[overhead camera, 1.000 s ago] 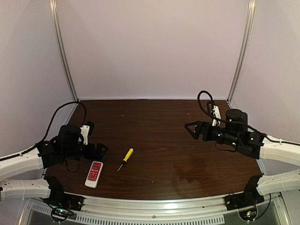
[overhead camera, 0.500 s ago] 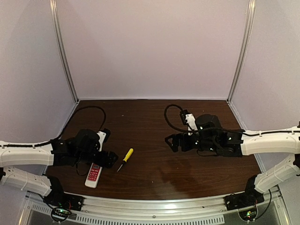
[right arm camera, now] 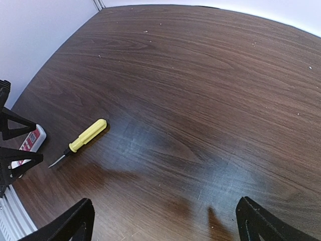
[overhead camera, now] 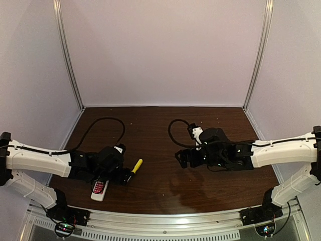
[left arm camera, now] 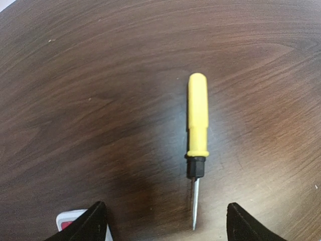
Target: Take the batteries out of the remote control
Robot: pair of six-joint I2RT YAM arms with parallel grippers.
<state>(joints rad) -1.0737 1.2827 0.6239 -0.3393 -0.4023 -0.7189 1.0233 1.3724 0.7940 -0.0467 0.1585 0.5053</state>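
Observation:
The remote control [overhead camera: 99,190] lies face up near the front left of the table, its red button face showing, and its far end is under my left arm. A corner of the remote control [left arm camera: 70,221] shows beside the left finger in the left wrist view. The remote control [right arm camera: 29,143] is also at the left edge of the right wrist view. My left gripper [overhead camera: 122,175] hovers open just right of it, and the gap of the left gripper [left arm camera: 168,228] holds only the screwdriver's tip. My right gripper [overhead camera: 181,158] hangs open over mid-table, and the right gripper [right arm camera: 168,226] is empty. The batteries are out of view.
A yellow-handled screwdriver [overhead camera: 134,168] lies right of the remote, tip toward the front edge. The screwdriver [left arm camera: 198,120] fills the middle of the left wrist view, and the screwdriver [right arm camera: 85,135] is at mid-left in the right wrist view. Black cables loop behind both wrists. The dark wooden table [overhead camera: 165,125] has white walls on three sides.
My left arm has reached rightward over the remote's far end, toward the screwdriver. My right arm has swung left toward the middle of the table.

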